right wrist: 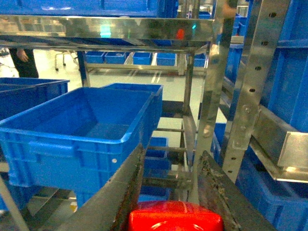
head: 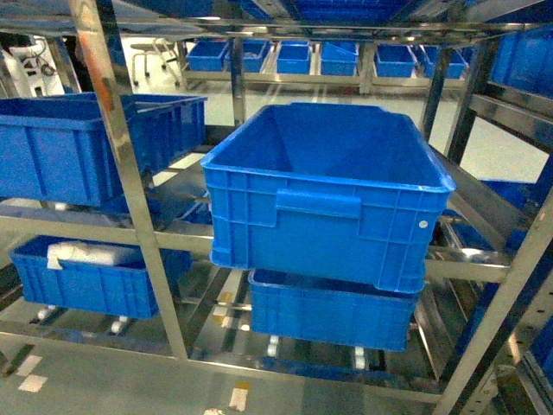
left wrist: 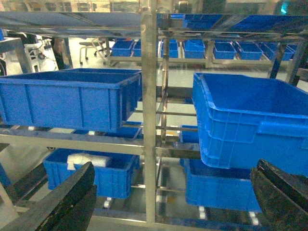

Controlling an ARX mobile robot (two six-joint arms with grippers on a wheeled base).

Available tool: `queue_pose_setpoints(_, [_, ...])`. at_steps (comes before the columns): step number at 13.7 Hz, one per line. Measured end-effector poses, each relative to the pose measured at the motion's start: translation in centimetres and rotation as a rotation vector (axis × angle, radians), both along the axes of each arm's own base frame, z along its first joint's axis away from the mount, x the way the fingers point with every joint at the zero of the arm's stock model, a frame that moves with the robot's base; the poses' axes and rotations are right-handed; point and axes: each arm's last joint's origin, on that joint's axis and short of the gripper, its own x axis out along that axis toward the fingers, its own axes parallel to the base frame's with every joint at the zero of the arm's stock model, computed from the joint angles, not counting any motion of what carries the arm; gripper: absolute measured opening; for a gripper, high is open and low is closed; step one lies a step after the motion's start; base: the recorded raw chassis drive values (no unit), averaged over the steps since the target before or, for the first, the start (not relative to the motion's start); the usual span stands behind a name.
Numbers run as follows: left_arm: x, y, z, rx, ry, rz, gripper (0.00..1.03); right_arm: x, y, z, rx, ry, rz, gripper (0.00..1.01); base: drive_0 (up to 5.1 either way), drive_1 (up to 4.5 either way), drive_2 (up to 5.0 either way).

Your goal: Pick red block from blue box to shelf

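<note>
In the right wrist view the glossy red block sits between the two dark fingers of my right gripper, which is shut on it low down near the finger bases. The steel shelf stands right ahead, its upright just beyond the fingertips. My left gripper is open wide with nothing between its fingers and faces a shelf upright. The head view shows the shelf but neither gripper. Blue boxes are in view.
A large blue crate sits tilted on the middle tier, with another crate under it. At left are a crate and a lower one holding a white packet. More crates line the far racks.
</note>
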Motion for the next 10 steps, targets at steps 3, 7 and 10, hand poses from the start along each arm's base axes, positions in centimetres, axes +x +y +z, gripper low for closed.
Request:
queue_pose_setpoints(3, [0.00, 0.00, 0.00, 0.000, 0.000, -0.002, 0.98, -0.01, 0.00, 0.08, 0.001, -0.009, 0.000, 0.28, -0.1, 4.25, -4.4])
queue_pose_setpoints(7, [0.00, 0.00, 0.01, 0.000, -0.002, -0.001, 0.98, -0.01, 0.00, 0.03, 0.000, -0.003, 0.000, 0.28, -0.1, 4.25, -4.4])
queue_pose_setpoints(10, [0.00, -0.01, 0.01, 0.000, -0.001, -0.002, 0.98, 0.01, 0.00, 0.03, 0.000, -0.003, 0.000, 0.28, -0.1, 4.25, -4.4])
